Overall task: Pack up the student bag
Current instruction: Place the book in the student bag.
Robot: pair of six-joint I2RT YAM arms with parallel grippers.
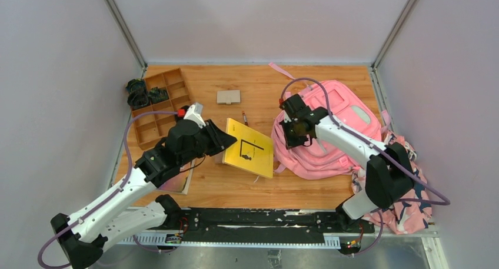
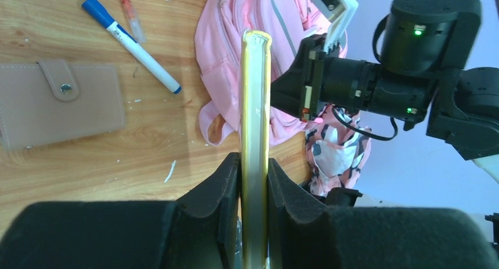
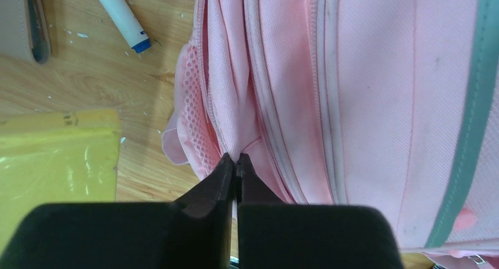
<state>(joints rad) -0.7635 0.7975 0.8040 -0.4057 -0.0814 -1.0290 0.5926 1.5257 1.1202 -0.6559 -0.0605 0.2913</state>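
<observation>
The student bag [image 1: 335,128] is a large pink backpack lying flat on the right of the wooden table. My left gripper [image 2: 254,169] is shut on a thin yellow book [image 2: 255,104], which I see edge-on and pointing toward the bag [image 2: 235,33]. From above, the yellow book [image 1: 250,148] hangs tilted just left of the bag. My right gripper [image 3: 236,163] is shut, pinching a fold of pink fabric beside a zipper seam at the bag's [image 3: 376,104] left edge. In the top view the right gripper [image 1: 292,136] sits on that same edge.
A tan wallet [image 1: 228,96] and a red pen [image 1: 245,118] lie behind the book. A blue-capped marker [image 2: 132,45] lies near them. A wooden divider tray [image 1: 159,104] holding dark items stands at the back left. A pink-white-navy patterned cloth bundle [image 1: 406,192] lies front right.
</observation>
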